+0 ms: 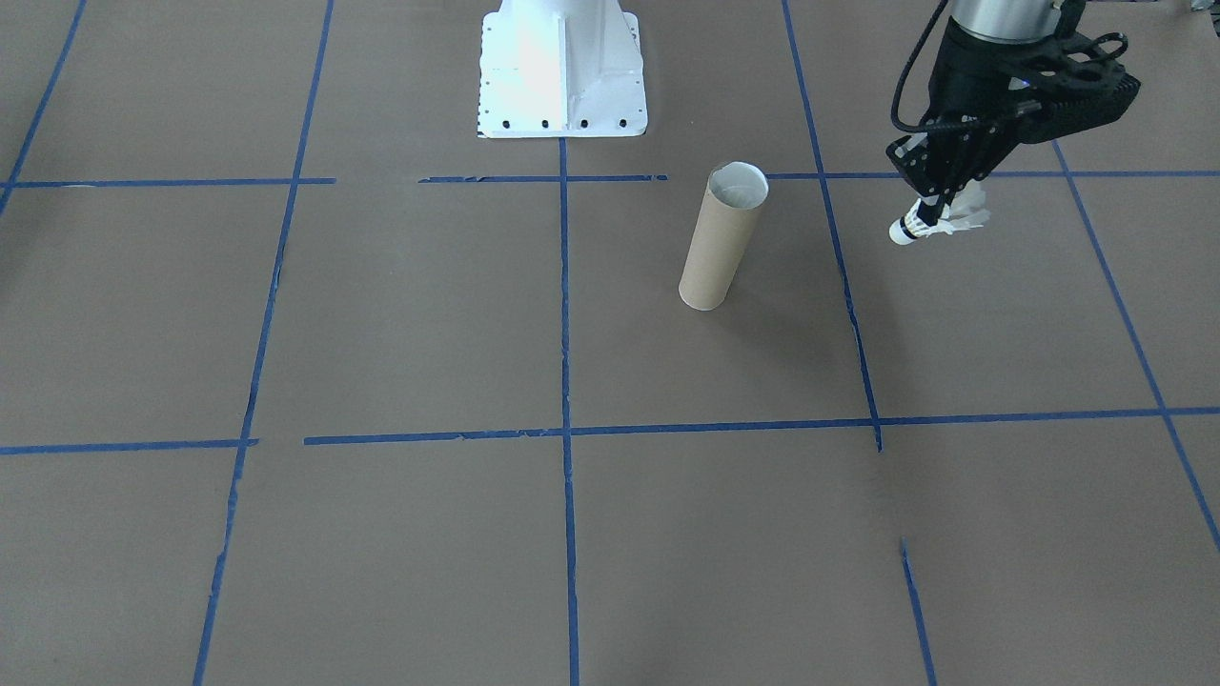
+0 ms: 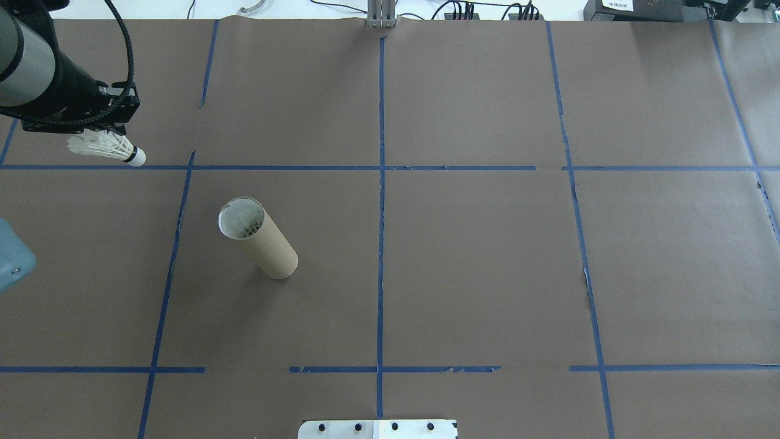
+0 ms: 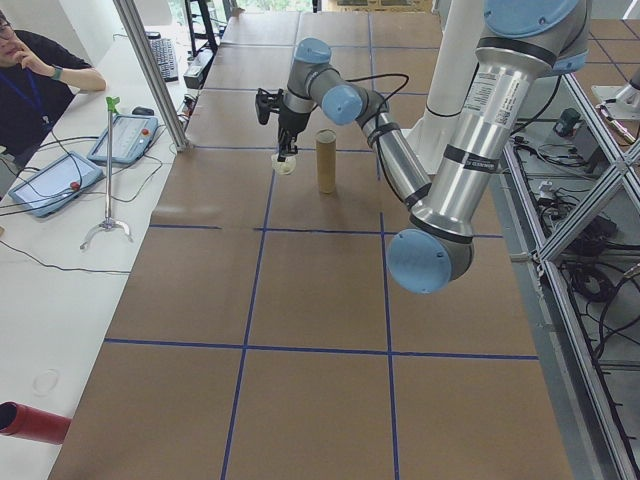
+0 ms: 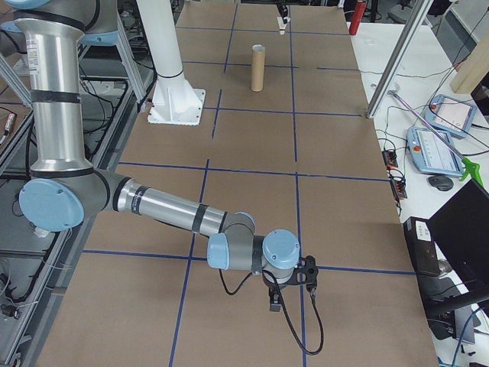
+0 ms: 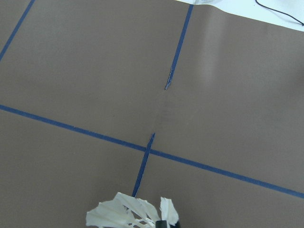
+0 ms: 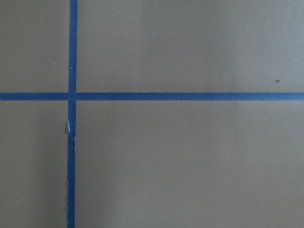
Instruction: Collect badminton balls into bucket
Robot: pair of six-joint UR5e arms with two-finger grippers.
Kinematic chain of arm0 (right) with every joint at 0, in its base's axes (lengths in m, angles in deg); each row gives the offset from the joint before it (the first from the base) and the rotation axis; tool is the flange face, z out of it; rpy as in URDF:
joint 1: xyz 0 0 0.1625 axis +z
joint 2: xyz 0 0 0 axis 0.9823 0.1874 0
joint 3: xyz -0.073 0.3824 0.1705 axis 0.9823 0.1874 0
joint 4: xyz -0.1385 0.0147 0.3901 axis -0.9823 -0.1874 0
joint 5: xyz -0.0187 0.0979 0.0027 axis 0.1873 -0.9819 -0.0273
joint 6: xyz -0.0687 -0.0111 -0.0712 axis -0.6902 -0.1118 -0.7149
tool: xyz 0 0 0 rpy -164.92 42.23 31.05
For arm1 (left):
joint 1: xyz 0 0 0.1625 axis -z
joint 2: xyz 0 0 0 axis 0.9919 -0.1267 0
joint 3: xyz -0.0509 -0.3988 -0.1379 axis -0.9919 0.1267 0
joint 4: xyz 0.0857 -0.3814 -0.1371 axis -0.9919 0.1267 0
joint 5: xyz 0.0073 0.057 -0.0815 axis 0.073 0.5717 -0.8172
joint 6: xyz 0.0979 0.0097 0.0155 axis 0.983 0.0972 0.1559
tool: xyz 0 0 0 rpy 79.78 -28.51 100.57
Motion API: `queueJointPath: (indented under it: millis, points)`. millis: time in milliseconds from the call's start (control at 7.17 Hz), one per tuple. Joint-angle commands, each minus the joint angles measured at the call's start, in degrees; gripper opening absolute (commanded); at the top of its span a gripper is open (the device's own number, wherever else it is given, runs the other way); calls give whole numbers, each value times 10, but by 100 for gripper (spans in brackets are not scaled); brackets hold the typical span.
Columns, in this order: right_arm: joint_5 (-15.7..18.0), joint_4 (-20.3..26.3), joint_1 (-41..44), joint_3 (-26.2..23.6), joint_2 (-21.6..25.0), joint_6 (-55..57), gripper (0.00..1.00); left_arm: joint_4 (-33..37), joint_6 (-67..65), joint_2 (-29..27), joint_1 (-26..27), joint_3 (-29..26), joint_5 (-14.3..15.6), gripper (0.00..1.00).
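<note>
Right gripper (image 4: 289,284) low over brown table (image 2: 475,256), nearest the robot's right end; jaw state cannot be told. Cardboard tube (image 2: 258,245) upright mid-table, open top, white lining. Beyond it, left gripper (image 1: 932,211) pinches the shuttlecock (image 1: 929,225) by its feathers, cork tip outward, held above the table, apart from the tube.

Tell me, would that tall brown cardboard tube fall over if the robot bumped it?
Probably yes. The tall brown cardboard tube stands upright on a small round end and is far taller than it is wide, so a sideways nudge near its open top would likely tip it. It looks hollow and thin-walled, so probably light. Once down, its round shape would likely let it roll.
</note>
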Motion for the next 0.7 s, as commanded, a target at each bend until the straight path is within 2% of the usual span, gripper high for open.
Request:
queueJointPath:
  millis: [0,140,419,558]
  points:
    - [0,0,0,0,0,0,100,-196,-8,-139,-37,11,14,0]
    - [0,0,0,0,0,0,100,-241,-30,-182,-57,2,28,0]
    - [0,0,0,0,0,0,100,-243,-130,-221,-126,-66,84,0]
    - [0,0,0,0,0,0,100,-243,-164,-231,-144,-93,103,0]
